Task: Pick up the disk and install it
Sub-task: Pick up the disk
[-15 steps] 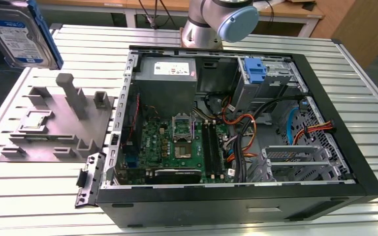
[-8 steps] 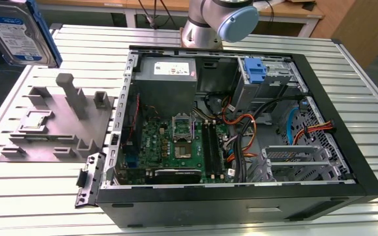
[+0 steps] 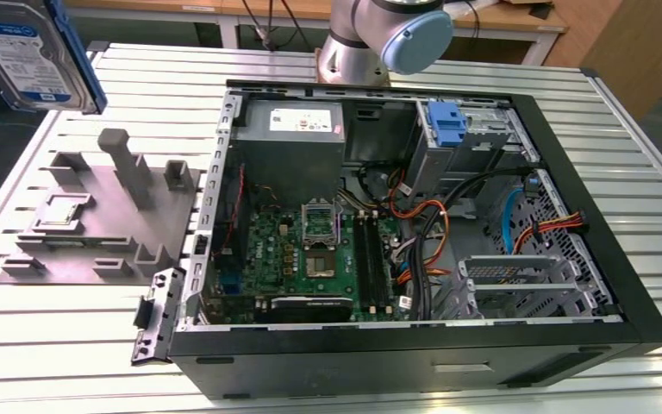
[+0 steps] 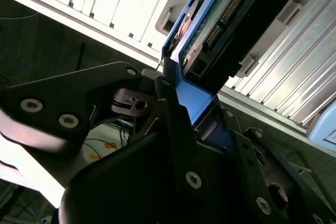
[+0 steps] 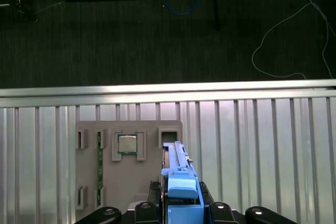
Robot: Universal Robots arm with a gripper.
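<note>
1. The disk (image 3: 32, 56) hangs above the grey stand (image 3: 101, 216), at the exterior view's upper left.
2. The fingers (image 4: 176, 129) clench its blue carrier edge.
3. Carrying it well likely needs a firm grip, clear of the stand's posts.

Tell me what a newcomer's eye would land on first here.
The open computer case dominates the middle of the exterior view, green motherboard and cables bared. At that view's upper left the disk hangs above the slatted table, its blue frame clamped in the jaws of the gripper. A grey stand lies on the table at the case's side, toward that view's left.
</note>
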